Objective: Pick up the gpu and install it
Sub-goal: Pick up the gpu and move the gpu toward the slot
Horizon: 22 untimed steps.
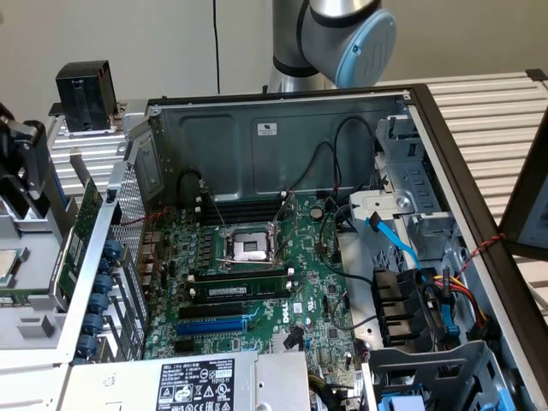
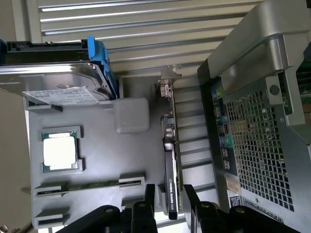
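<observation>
The gpu (image 2: 171, 145) stands on its edge in a grey parts tray (image 2: 102, 155), black shroud on one face, green board on the other, its silver bracket (image 2: 167, 80) at the far end. My gripper (image 2: 169, 206) hangs over the card's near end, open. One black finger (image 2: 148, 204) is on each side of the card, with a small gap between finger and card. In the exterior view the gpu (image 1: 79, 235) is a green card at the exterior view's left, beside the open case. The gripper (image 1: 21, 163) is just left of it.
The tray also holds a hard drive (image 2: 58, 80) with blue rails, a CPU (image 2: 59, 150) and a memory stick (image 2: 90, 184). The case's perforated rear wall (image 2: 257, 141) stands close beside the card. Inside the case lies the motherboard (image 1: 257, 282) with a blue slot (image 1: 210, 325), cables and drive cages.
</observation>
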Tool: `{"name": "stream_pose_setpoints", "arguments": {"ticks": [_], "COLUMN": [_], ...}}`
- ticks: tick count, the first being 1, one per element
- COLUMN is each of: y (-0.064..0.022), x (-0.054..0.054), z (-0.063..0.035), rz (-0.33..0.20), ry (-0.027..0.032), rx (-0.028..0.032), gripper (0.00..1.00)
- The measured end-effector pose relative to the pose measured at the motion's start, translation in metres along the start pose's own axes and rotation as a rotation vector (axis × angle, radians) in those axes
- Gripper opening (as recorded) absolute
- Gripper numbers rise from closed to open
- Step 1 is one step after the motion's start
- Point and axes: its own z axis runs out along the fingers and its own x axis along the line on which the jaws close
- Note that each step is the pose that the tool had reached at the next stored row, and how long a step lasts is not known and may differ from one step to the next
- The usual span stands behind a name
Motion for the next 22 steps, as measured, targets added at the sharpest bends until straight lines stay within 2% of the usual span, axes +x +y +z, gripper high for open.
{"name": "stream_pose_setpoints", "arguments": {"ticks": [2, 3, 4, 7, 16, 18, 20, 21, 22], "y": [-0.0010, -0.0016, -0.0027, -0.0069, -0.0147, -0.0154, -0.0161, -0.0164, -0.0167], "x": [0.000, 0.000, 0.000, 0.000, 0.000, 0.000, 0.000, -0.001, -0.001], "z": [0.0012, 0.0020, 0.0034, 0.0084, 0.0198, 0.0215, 0.0238, 0.0251, 0.0265], "rz": [0.010, 0.015, 0.020, 0.029, 0.068, 0.076, 0.082, 0.084, 0.087], "ry": [0.0017, 0.0022, 0.0020, -0.0004, -0.0148, -0.0187, -0.0223, -0.0230, -0.0232], "rx": [-0.0153, -0.0208, -0.0232, -0.0227, -0.0219, -0.0217, -0.0222, -0.0233, -0.0252], "gripper": [0.36, 0.36, 0.36, 0.36, 0.36, 0.44, 0.44, 0.51, 0.51]}}
